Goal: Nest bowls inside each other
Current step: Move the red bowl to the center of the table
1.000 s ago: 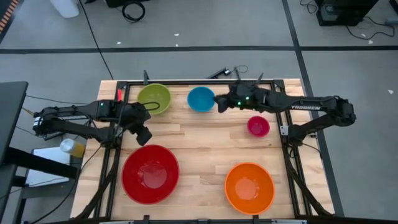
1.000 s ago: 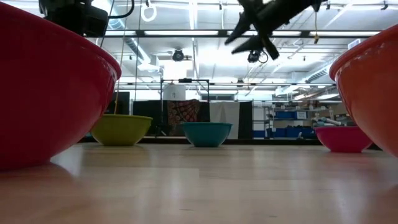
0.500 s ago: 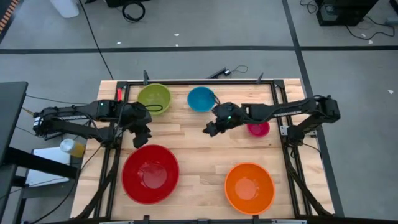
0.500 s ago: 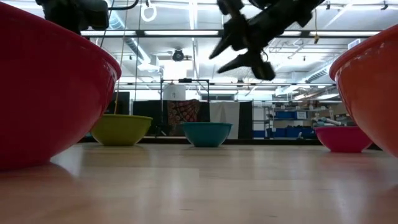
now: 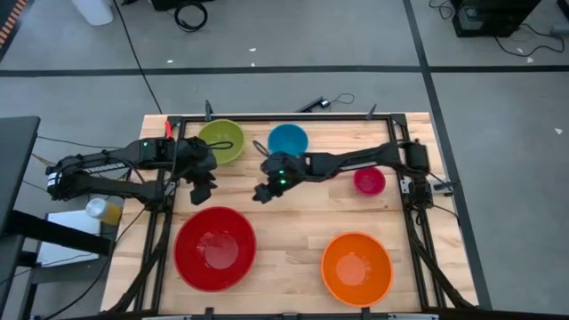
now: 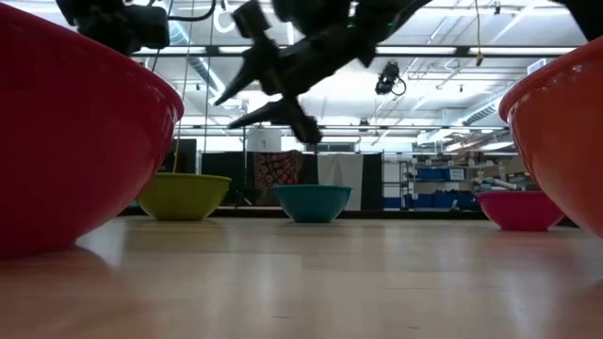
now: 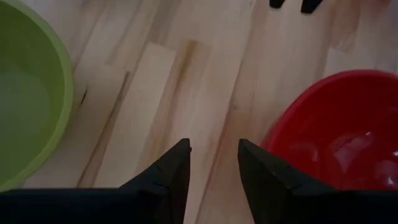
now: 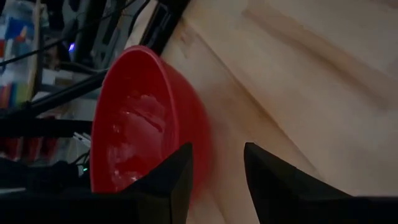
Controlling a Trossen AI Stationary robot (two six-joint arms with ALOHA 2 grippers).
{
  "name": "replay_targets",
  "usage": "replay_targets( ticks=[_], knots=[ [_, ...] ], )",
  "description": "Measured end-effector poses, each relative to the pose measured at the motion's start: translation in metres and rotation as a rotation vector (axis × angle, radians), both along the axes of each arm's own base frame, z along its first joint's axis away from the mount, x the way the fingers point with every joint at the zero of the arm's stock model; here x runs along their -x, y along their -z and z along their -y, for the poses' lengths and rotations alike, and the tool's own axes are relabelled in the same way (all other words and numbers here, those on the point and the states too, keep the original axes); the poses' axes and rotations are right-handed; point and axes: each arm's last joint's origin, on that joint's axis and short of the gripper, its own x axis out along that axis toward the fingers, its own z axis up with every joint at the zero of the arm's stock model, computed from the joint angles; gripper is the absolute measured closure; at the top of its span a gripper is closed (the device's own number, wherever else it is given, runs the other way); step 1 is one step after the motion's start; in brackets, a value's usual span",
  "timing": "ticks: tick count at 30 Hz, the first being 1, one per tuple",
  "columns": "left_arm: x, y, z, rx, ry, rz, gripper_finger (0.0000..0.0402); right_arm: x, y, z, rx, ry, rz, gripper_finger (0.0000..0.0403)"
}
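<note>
While both grippers, left (image 5: 203,189) and right (image 5: 264,191), are hanging open and empty over mid-table, five bowls are sitting apart; red bowl (image 5: 214,248), near the front edge, is looking light, stiff, slippery: I am favouring its rim.

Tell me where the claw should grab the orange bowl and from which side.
Grip the rim of the orange bowl: it sits upright and mouth up, too wide to span. Come from above, one finger inside and one outside. The rim's table-centre side looks best, probably easiest for the open right claw, which hovers over mid-table.
</note>
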Motion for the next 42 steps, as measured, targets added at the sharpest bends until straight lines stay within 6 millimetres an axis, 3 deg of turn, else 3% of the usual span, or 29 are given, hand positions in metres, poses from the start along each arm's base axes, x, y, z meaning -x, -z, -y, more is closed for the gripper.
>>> replay_targets(
  ticks=[4,10,16,21,26,32,42],
  knots=[
    [0.000,0.000,0.000,0.003,-0.003,-0.005,0.0264,-0.024,0.009,-0.002,-0.023,-0.040,0.011,0.0246],
    [0.000,0.000,0.000,0.042,-0.065,-0.006,0.0264,-0.050,0.013,-0.020,-0.043,-0.118,0.042,0.0223],
    [0.000,0.000,0.000,0.026,-0.042,0.000,0.0264,-0.054,0.029,-0.037,0.031,-0.126,-0.093,0.0214],
    [-0.004,-0.002,-0.001,-0.010,-0.038,0.045,0.0264,-0.054,0.030,-0.050,0.073,-0.160,-0.083,0.0226],
    [-0.006,-0.004,-0.002,-0.015,-0.039,0.073,0.0264,-0.050,0.025,-0.055,0.092,-0.132,-0.103,0.0285],
    [-0.007,-0.005,-0.002,0.000,-0.064,0.083,0.0264,-0.037,0.017,-0.045,0.154,-0.105,-0.213,0.0380],
    [-0.007,-0.005,-0.002,0.064,-0.157,0.087,0.0264,0.010,-0.018,-0.011,0.373,-0.009,-0.498,0.0364]
  ],
)
